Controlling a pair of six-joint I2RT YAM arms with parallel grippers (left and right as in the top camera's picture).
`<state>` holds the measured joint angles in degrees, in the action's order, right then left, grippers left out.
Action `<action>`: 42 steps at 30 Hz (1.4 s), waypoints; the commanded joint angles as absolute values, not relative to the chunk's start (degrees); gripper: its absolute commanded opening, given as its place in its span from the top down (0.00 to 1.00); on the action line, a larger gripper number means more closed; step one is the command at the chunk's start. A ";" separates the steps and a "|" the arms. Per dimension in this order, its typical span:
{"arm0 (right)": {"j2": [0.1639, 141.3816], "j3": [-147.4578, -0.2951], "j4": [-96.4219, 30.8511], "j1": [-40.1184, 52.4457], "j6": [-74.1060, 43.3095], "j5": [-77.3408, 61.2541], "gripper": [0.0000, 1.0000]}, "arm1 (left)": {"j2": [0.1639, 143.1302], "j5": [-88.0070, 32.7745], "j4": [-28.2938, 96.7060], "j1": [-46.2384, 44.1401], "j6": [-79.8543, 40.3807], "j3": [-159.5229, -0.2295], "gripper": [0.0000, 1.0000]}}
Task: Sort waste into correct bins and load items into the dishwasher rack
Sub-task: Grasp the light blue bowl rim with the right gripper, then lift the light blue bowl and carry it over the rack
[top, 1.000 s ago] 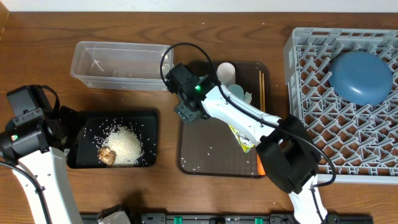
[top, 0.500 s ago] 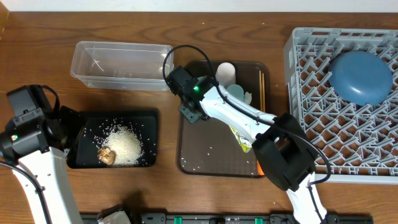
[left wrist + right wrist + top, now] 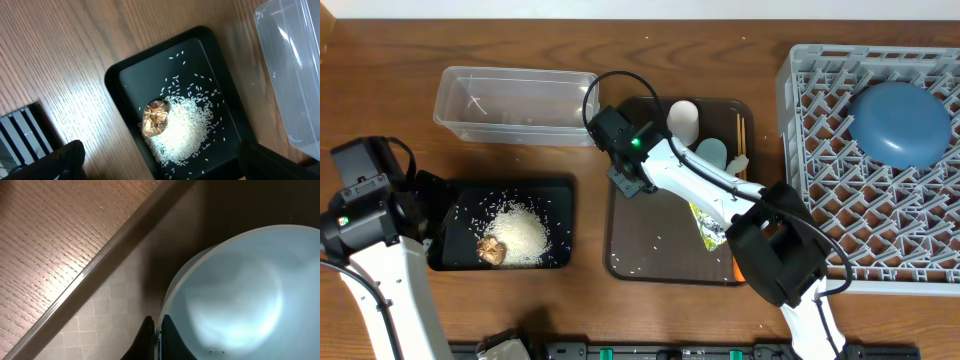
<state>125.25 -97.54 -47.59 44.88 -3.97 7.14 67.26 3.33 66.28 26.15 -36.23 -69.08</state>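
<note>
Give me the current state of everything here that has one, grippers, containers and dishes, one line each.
left gripper: open, empty
right gripper: shut on pale blue-white bowl rim
pale blue-white bowl: mouth up, rim pinched
clear tub: no waste visible inside
black tray: holds white rice and brown lump
dishwasher rack: holds dark-blue plate, face down
white cup: on brown serving tray, unloaded
</note>
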 commanded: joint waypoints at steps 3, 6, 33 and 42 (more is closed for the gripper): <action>123.50 -97.89 -47.70 44.84 -6.17 3.22 0.99 | 67.09 3.44 66.61 26.46 -36.75 -68.88 0.02; 120.57 -97.93 -47.48 44.77 -6.20 -0.54 0.99 | 67.09 3.44 66.61 26.46 -36.75 -68.88 0.02; 85.27 -97.21 -67.22 -11.73 -0.64 -50.85 0.99 | 67.09 3.44 66.61 26.46 -36.75 -68.88 0.02; 90.70 -91.46 -71.05 -37.74 13.43 -80.12 0.99 | 67.09 3.44 66.61 26.46 -36.75 -68.88 0.02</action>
<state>89.03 -93.86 -71.16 -32.93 6.00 -64.58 67.26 3.33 66.30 26.15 -36.23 -69.08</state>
